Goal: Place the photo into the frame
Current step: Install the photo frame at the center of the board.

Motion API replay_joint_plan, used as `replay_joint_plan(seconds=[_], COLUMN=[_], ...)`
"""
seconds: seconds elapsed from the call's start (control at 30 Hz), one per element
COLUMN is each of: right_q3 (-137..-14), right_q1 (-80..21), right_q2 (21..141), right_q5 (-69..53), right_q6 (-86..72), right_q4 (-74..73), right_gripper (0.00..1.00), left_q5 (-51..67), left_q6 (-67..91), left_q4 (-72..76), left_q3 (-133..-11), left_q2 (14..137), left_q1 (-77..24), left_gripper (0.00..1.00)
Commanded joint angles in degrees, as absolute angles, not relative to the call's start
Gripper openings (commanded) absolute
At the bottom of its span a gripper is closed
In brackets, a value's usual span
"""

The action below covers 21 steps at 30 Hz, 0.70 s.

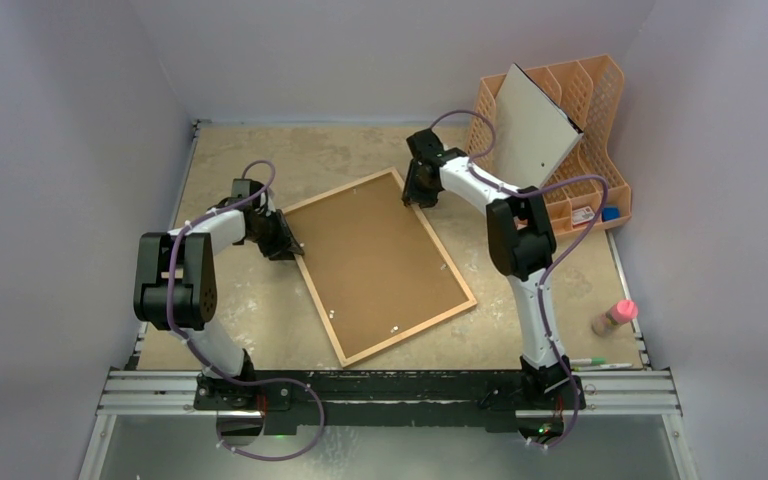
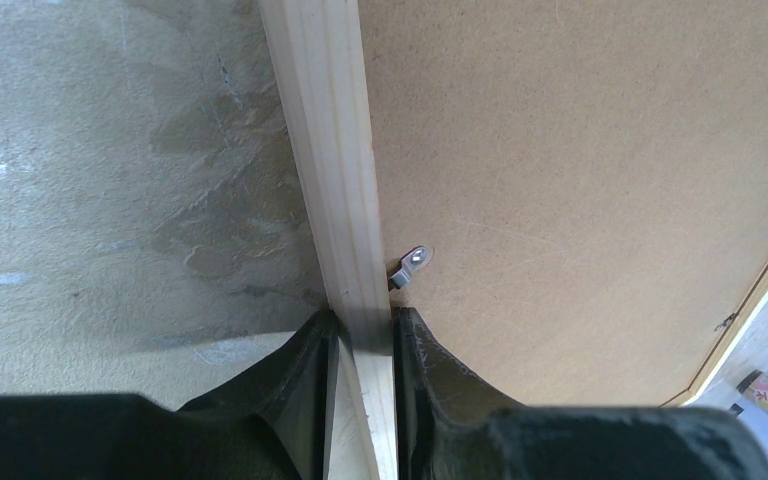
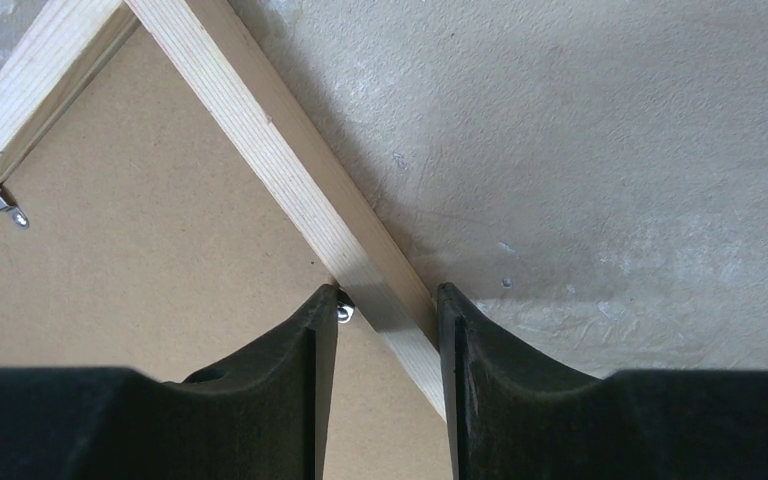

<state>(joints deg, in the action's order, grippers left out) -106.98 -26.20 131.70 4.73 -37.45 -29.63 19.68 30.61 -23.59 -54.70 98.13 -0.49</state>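
On the surface (image 1: 250, 160), the frame (image 1: 410, 331) lies back up; left gripper (image 2: 360, 320) clamps its rail, right gripper (image 3: 385, 300) straddles another, grip unclear.

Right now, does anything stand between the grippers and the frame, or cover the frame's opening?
Nothing visible stands between them: the left gripper is closed on a wooden rail of the frame, and the right gripper straddles another rail. The opening, however, is covered by the brown backing panel, which small metal tabs hold in place.
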Motion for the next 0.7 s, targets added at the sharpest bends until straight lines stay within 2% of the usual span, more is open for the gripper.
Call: replay_joint_plan(seconds=[0.0,0.13,0.27,0.37,0.53,0.67], right_q3=[-103.00,-103.34,-104.44,-104.77,-103.47,-101.31], right_q1=[-28.30,-28.24,-28.18,-27.99,-27.20,-26.65], right_q2=[134.44,133.36,133.01,132.09,129.82,128.72], right_q5=[-2.26,-2.35,-1.22,-0.10,-1.27,-7.66], right_q6=[-39.59,-41.41,-42.45,-42.73,-39.24,-33.92], right_q4=[-28.03,-26.99,-27.39,-27.45,-25.04,-22.60], right_gripper=[0.12,0.17,0.41,0.52,0.59,0.61], left_q5=[21.28,20.82,20.28,19.80,21.26,23.33], left_q6=[29.35,29.44,29.51,29.78,31.32,32.68], left_q4=[-21.58,-21.53,-21.69,-22.05,-21.27,-20.75], left_q3=[-54.83,-54.79,-54.92,-55.30,-55.22,-55.05], left_q2=[99.62,99.34,98.67,97.83,96.07,95.83], left_q1=[-1.14,-1.11,-1.14,-1.01,-0.85,-0.83], left_gripper=[0.17,0.17,0.17,0.22,0.40,0.48])
